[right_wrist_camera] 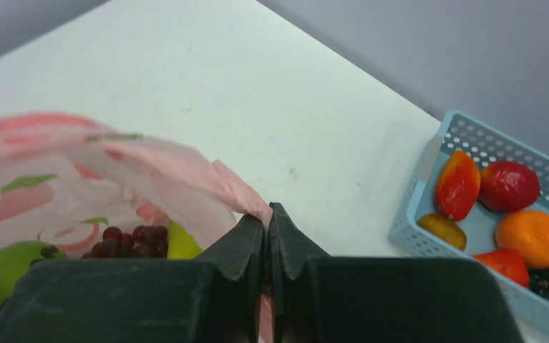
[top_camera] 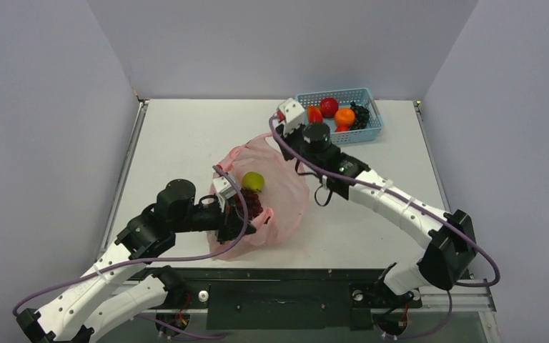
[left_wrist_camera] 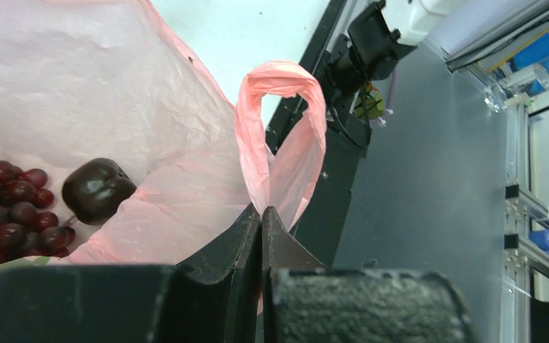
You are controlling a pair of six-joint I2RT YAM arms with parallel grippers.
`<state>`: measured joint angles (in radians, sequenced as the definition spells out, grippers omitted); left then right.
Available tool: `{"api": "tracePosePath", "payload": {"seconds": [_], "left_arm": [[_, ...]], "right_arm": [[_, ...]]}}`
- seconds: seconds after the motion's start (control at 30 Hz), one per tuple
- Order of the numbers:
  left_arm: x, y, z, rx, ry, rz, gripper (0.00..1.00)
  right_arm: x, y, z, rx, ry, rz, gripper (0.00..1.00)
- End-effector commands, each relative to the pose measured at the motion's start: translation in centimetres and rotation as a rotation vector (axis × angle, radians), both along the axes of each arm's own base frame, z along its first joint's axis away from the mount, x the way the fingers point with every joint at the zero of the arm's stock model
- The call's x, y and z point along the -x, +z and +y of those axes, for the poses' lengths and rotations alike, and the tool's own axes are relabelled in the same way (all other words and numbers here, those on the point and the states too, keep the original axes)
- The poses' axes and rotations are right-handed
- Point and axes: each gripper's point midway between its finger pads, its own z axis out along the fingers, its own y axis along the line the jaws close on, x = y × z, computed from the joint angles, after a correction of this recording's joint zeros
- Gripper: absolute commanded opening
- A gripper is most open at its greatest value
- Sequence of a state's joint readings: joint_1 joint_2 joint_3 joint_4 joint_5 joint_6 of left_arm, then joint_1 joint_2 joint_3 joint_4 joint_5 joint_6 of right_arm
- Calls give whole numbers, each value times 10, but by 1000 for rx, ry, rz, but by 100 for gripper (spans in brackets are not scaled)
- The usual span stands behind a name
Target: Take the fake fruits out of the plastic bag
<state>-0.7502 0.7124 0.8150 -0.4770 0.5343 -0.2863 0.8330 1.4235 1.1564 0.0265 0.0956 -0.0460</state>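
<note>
The pink plastic bag [top_camera: 283, 191] lies in the middle of the table with its mouth held apart. My left gripper [top_camera: 255, 223] is shut on its near loop handle [left_wrist_camera: 280, 121]. My right gripper [top_camera: 283, 134] is shut on the bag's far edge [right_wrist_camera: 239, 196]. Inside the bag I see a yellow-green fruit [top_camera: 252, 181] and a dark red grape bunch [top_camera: 251, 204]. The left wrist view shows the grapes [left_wrist_camera: 11, 214] and a small dark round fruit [left_wrist_camera: 98, 189]. The right wrist view shows a green apple [right_wrist_camera: 11, 275], the grapes [right_wrist_camera: 132, 239] and a yellow-green pear [right_wrist_camera: 179, 243] through the bag.
A light blue mesh basket [top_camera: 361, 136] stands at the back right, also in the right wrist view [right_wrist_camera: 411, 214]. It holds red and orange fruits and a dark bunch. Grey walls enclose the table on three sides.
</note>
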Motion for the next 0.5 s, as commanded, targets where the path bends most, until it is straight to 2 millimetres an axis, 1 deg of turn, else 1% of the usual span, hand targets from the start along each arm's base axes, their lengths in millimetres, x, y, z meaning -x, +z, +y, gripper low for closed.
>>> {"api": "tracePosePath", "payload": {"seconds": [0.0,0.03,0.07,0.1,0.13,0.17,0.2,0.23,0.27,0.3,0.33,0.37,0.4,0.43,0.47], "left_arm": [[18,-2,-4,5,-111,50,0],[20,-2,-3,-2,-122,56,0],[21,-2,-3,-7,-128,61,0],[23,-5,-2,-20,-129,73,0],[24,-6,0,-24,-128,80,0],[25,-6,0,-22,-126,87,0],[26,-4,0,-17,-130,89,0],[29,-3,0,-11,-135,96,0],[30,-2,1,-5,-136,97,0],[31,-2,1,-2,-137,104,0],[32,0,1,1,-136,102,0],[32,0,2,4,-134,104,0],[33,1,2,6,-134,102,0],[33,2,2,8,-133,102,0],[33,3,3,13,-134,96,0]], "right_arm": [[-6,0,34,-76,301,189,0],[-21,12,31,-105,293,190,0],[-29,-9,36,-88,305,251,0],[-42,3,36,-107,292,235,0],[-51,-12,39,-93,290,272,0],[-60,-1,40,-107,288,252,0],[-67,-10,41,-109,294,270,0],[-73,0,43,-122,298,254,0],[-79,-8,43,-116,307,270,0],[-82,-3,43,-119,315,267,0],[-87,-12,42,-110,315,285,0],[-91,-9,39,-97,288,295,2],[-95,-5,39,-89,275,292,8],[-94,-13,30,-56,223,334,13],[-92,-4,30,-57,194,339,22]]}}
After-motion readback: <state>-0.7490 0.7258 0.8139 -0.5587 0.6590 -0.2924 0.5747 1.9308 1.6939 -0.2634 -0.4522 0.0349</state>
